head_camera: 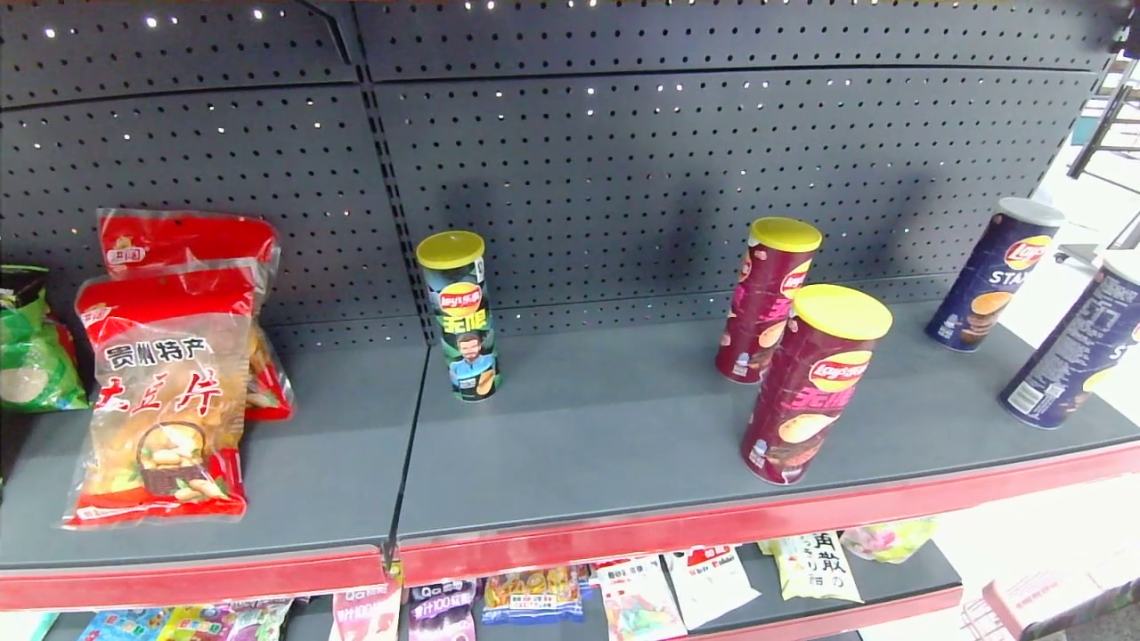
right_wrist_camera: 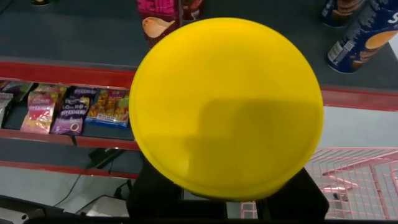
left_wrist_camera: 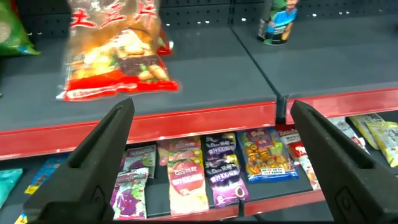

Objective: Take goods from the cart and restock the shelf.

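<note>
Trouble is likeliest at the right gripper (right_wrist_camera: pixel 227 198), which is clamped on a chip can (right_wrist_camera: pixel 227 106) whose yellow lid faces the wrist camera. The can hangs short of the red front lip (right_wrist_camera: pixel 62 71), beside the pink cart (right_wrist_camera: pixel 364 180), and is not yet on the shelf (head_camera: pixel 614 418). The lid hides where the pads bite, so you cannot check the hold. By my judgement, a knock of the tall body against the lip could tilt it or lever it loose. On the shelf the front maroon can (head_camera: pixel 815 383) stands near the edge with a second maroon can (head_camera: pixel 768 298) just behind it, and the blue cans (head_camera: pixel 993 271) stand farther right. Come in too close and you may topple one, and round cans roll. The bare stretch between the green can (head_camera: pixel 459 316) and the maroon pair looks safest. Your left gripper (left_wrist_camera: pixel 211 111) has its fingers spread wide with nothing between them, facing the shelf edge near the snack bags (left_wrist_camera: pixel 115 53).
</note>
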